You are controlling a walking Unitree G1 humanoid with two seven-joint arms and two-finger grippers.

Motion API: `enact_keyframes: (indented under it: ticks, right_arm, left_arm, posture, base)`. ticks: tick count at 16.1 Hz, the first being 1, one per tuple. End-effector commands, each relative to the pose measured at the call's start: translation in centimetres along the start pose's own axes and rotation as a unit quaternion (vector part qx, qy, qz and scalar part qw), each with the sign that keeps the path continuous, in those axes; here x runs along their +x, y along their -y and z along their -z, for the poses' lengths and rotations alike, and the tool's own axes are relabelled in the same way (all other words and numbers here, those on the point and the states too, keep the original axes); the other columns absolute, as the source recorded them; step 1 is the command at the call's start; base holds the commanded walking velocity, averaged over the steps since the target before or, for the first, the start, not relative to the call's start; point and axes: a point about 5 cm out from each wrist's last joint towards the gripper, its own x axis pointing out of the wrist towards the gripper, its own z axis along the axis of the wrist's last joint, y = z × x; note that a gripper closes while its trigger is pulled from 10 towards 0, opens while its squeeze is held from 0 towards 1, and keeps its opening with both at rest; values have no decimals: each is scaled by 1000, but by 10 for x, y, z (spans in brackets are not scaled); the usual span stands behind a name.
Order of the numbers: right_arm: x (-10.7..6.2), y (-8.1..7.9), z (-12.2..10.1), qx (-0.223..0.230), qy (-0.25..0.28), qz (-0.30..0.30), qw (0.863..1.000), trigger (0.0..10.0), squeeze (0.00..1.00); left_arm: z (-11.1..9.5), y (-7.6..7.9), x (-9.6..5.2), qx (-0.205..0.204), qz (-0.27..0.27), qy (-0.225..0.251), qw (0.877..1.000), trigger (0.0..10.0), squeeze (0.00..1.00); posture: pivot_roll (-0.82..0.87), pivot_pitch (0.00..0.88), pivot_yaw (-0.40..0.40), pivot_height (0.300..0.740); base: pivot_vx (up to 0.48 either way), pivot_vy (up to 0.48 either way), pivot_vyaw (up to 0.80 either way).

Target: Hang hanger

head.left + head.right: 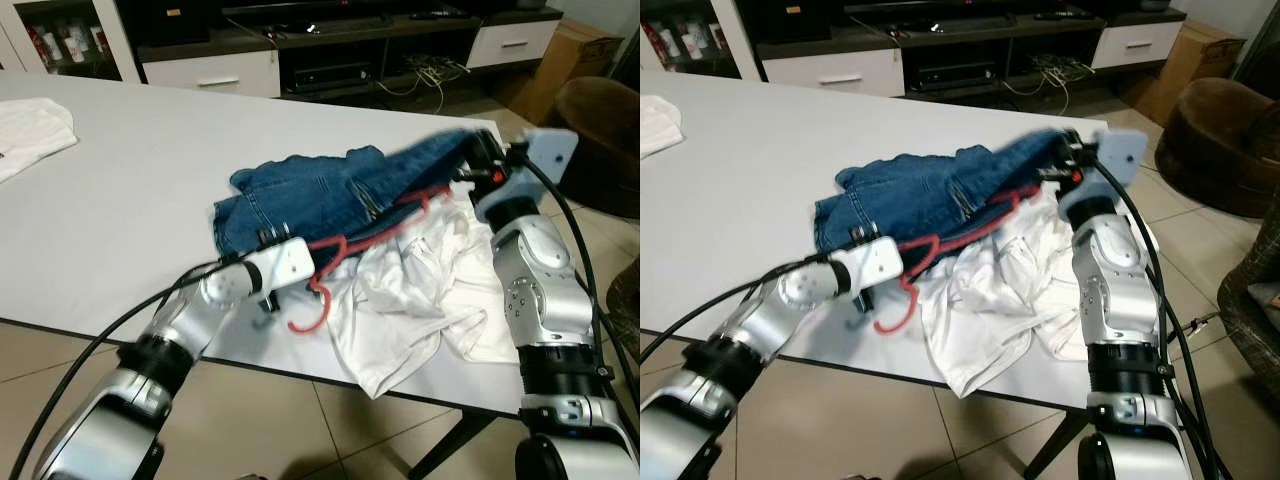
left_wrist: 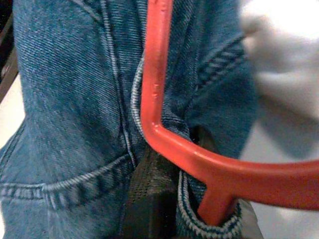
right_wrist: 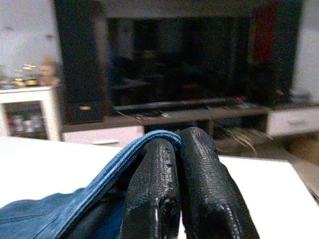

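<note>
While the right gripper [image 3: 179,174] lifts the jeans [image 1: 320,195] — fingers clamped on denim — the left gripper [image 2: 164,199], at seven o'clock, is at the jeans' edge by the hanger [image 1: 345,250], presumably threading it, though what it grips is unclear.

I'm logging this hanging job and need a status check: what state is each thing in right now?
Red hanger: lying across the left gripper's fingers, partly inside the jeans, hook free near the table edge.
Jeans: crumpled, one edge lifted.
White garment: crumpled, draped over the table edge.
White table: bears the clothes.
Left gripper: at the hanger's neck, grip unclear.
Right gripper: shut on the jeans edge.
White cloth: bunched at the far left.
</note>
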Motion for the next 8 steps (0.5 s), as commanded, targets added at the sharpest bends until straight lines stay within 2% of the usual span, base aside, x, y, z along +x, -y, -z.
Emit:
enact_keyframes:
  ticks: [1,2,4,5,8]
  right_arm:
    - [-2,2,-13,-13,23,-5,1000,0,0]
    - [-7,-8,-16,-37,27,-30,998,0,0]
    - [-13,-16,-18,-53,29,-48,997,0,0]
    - [-16,-22,-18,-71,28,-61,995,0,0]
    - [-19,-24,-23,-98,32,-66,992,0,0]
  left_arm:
    - [19,-3,-4,-29,-15,-50,998,10000,0]
    - [16,-16,-1,-61,-55,-54,995,10000,0]
    - [6,-21,2,-96,-67,-37,992,10000,0]
    - [-1,-20,5,-111,-60,-23,992,10000,0]
    - [-7,-14,11,-112,-41,-20,993,10000,0]
  posture:
    - [8,49,-1,740]
    - [6,47,0,740]
    - [3,46,0,740]
    - [3,46,0,740]
    - [-13,44,8,740]
  base:
    - [0,0,0]
    - [0,0,0]
    - [0,0,0]
    - [0,0,0]
    - [0,0,0]
